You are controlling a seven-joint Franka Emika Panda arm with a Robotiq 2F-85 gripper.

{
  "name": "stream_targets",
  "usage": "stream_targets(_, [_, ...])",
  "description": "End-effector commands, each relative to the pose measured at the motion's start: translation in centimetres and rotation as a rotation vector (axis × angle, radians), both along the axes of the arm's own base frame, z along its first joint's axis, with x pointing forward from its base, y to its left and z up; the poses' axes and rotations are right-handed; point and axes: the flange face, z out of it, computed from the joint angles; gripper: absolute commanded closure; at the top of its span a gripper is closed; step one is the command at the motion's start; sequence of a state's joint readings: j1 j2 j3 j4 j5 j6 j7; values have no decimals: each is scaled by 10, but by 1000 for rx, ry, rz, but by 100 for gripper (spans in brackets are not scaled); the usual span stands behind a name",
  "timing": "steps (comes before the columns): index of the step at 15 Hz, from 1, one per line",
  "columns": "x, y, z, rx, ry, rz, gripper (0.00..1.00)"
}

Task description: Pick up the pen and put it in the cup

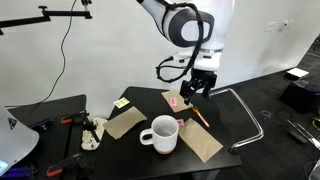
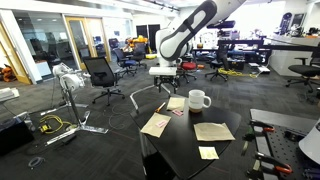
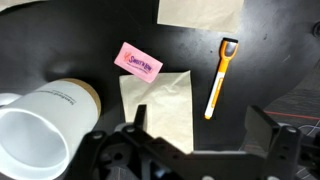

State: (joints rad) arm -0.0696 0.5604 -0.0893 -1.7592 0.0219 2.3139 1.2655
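Note:
The orange pen (image 3: pixel 221 78) lies flat on the black table, white tip toward my gripper; it also shows in an exterior view (image 1: pixel 199 115). The white mug (image 3: pixel 45 120) stands upright with its mouth open, to the pen's left in the wrist view, and shows in both exterior views (image 1: pixel 161 134) (image 2: pixel 198 100). My gripper (image 3: pixel 200 130) is open and empty. It hovers above the table, with the pen just ahead of its right finger. It is seen above the table's far side (image 1: pixel 196 88) and in the other exterior view (image 2: pixel 163 80).
A pink packet (image 3: pixel 138 62) and brown paper sheets (image 3: pixel 158 105) (image 3: pixel 198 10) lie between mug and pen. More sheets (image 1: pixel 125 122) (image 1: pixel 200 142) and a yellow note (image 1: pixel 121 103) lie on the black table (image 1: pixel 150 100). A metal chair frame (image 1: pixel 250 110) stands beside it.

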Motion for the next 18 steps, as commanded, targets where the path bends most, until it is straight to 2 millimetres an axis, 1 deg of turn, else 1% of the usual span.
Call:
stream_targets(1, [12,-6,-11,-3,2,-18,0])
stream_targets(4, [16,-11,-26,-18,1,-28,0])
stream_targets(7, [20,-11,-38,-26,-10,-33,0])
stream_targets(15, [30,0,-63,-47,-2,-33,0])
stream_targets(18, [32,1,-70,-54,4,-32,0])
